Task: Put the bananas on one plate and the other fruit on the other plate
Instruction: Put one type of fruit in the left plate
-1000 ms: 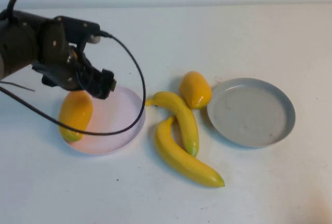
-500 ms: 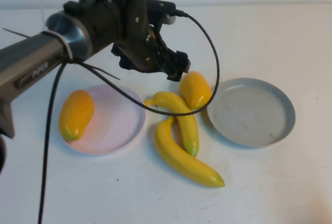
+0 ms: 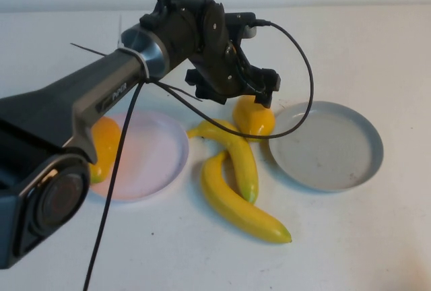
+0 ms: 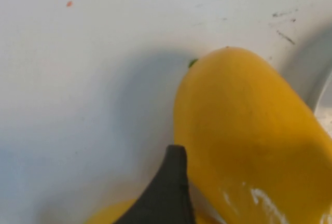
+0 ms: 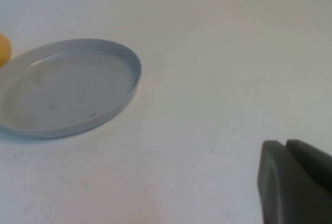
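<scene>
My left gripper is open and hangs just over the near-plate mango, which lies between the bananas and the grey-blue plate. In the left wrist view that mango fills the lower right of the frame beside one dark finger; the other finger is out of view. The other mango lies on the left of the pink plate, partly hidden by the arm. Two bananas lie on the table between the plates. My right gripper is shut and empty, off to the side of the grey-blue plate.
The left arm and its black cable stretch across the pink plate and the table's left half. The grey-blue plate holds nothing. A sliver of the mango shows at the edge of the right wrist view.
My left arm has swung from the pink plate, where the first mango stays, rightwards to the mango beside the grey-blue plate. The fruit and plates have not moved.
</scene>
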Tool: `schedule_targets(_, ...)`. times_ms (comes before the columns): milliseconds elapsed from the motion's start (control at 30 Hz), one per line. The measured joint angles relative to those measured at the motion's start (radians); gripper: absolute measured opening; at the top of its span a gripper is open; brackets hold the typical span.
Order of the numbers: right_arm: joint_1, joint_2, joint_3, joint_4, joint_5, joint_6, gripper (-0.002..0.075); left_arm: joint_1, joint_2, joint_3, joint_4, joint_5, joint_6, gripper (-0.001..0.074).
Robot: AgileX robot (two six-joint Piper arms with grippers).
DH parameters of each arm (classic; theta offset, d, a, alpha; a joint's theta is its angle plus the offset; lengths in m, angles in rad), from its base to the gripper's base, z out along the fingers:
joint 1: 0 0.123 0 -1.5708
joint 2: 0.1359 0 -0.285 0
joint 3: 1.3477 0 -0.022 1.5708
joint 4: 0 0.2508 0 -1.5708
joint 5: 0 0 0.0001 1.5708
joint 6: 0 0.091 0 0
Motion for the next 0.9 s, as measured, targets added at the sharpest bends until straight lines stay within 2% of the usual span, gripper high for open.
schedule_targets(567, 0.0, 0.0, 0.0, 0.0, 0.0, 0.0, -0.0017, 0.0, 0.081, -0.03, -0.046, -0.046, 0.014, 0.0666)
schedule_targets(767, 0.0, 0.0, 0.0, 0.0, 0.0, 0.0, -0.0017, 0.0, 0.087, -0.033, -0.048, -0.049, 0.026, 0.0559)
schedule_targets(900, 0.0, 0.0, 0.0, 0.0, 0.0, 0.0, -0.0017, 0.0, 0.087, -0.034, -0.048, -0.044, 0.046, 0.0559)
